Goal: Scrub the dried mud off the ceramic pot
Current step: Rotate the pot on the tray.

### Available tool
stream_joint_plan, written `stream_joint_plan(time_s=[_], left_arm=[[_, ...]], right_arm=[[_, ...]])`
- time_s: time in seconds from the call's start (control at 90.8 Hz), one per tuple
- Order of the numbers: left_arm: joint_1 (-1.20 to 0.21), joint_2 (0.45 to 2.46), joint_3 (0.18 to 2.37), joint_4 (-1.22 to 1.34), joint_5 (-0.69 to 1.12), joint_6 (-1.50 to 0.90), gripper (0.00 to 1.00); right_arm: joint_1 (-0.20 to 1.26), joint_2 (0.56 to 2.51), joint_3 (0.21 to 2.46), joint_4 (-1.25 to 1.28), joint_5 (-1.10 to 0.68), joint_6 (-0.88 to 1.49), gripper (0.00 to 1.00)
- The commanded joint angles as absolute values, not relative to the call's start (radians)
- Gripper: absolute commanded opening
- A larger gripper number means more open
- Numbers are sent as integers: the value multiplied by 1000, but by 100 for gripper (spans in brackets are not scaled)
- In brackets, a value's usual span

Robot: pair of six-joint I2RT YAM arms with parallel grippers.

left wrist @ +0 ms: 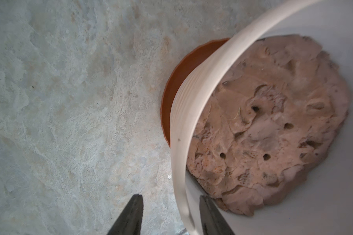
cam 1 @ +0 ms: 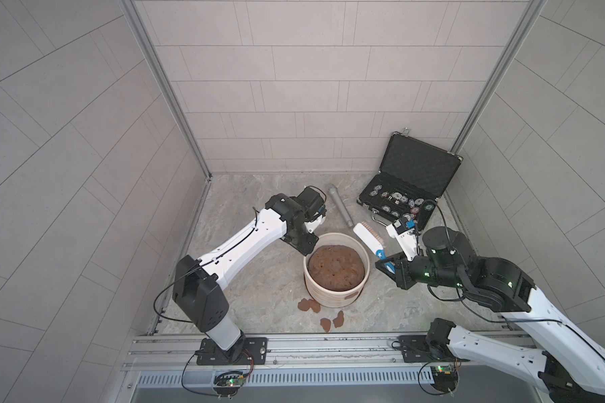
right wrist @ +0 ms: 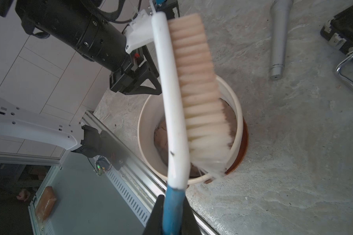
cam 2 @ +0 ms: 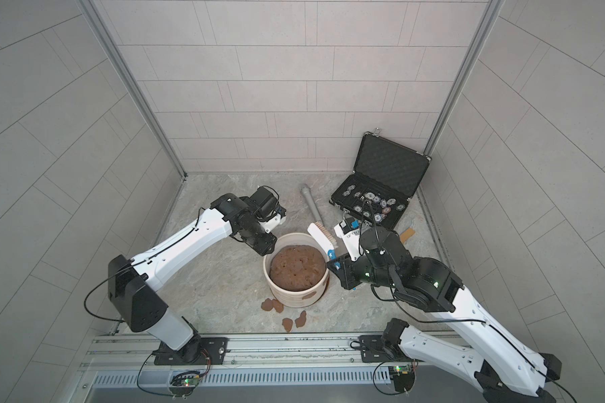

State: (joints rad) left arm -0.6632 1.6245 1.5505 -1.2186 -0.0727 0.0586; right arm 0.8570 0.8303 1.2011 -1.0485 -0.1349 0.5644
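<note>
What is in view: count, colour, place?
ceramic pot: one, cream, centre
saucer: one, brown, under the pot
soil mound: one, brown, inside the pot
dried mud: about four reddish-brown patches on the floor before the pot, one on its wall
brush: one, white, blue handle, raised beside the pot
metal tube: one, grey, behind the pot
case: one, black, open, back right, holding chips
tan strip: one, near the case
left gripper: jaws astride the pot's rim
right gripper: jaws shut on the brush handle
</note>
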Motion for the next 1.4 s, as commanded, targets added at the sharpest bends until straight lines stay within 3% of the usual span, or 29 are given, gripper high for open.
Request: stream_joint_plan(time_s=[0.0,0.121,0.275,0.517,0.66,0.738,0.892,1.09,1.222,1.277,1.387], left_arm=[[-665,1606,1536,-1293,-37,31,51],[-693,1592,1508,-1283,20,28,58],[-705,1627,1522,-1284,10,24,52],[-715,1704,1574,-1299,-30,32,25],[-715,1753,1661,-1327,-96,64,22],[-714,1766,1691,-1318,-95,133,12],[-715,1810,1730,-1318,-91,245,0],[-707,1879,1769,-1322,-83,304,1],[-689,1905,1833,-1307,-43,301,19],[-677,1903,1863,-1303,-16,298,27],[-648,1878,1906,-1316,74,286,32]], right_arm=[[851,834,1189,-1050,-143,548,0],[846,846,1171,-1024,-148,542,0],[844,884,1172,-1009,-161,529,0],[844,903,1164,-976,-222,486,0],[844,879,1107,-935,-277,431,0],[844,851,1062,-911,-278,386,0],[844,815,1022,-889,-286,335,0],[844,803,1022,-894,-408,295,0],[880,829,1014,-911,-589,269,0],[935,833,1000,-919,-577,264,0],[1053,827,945,-897,-510,304,0]])
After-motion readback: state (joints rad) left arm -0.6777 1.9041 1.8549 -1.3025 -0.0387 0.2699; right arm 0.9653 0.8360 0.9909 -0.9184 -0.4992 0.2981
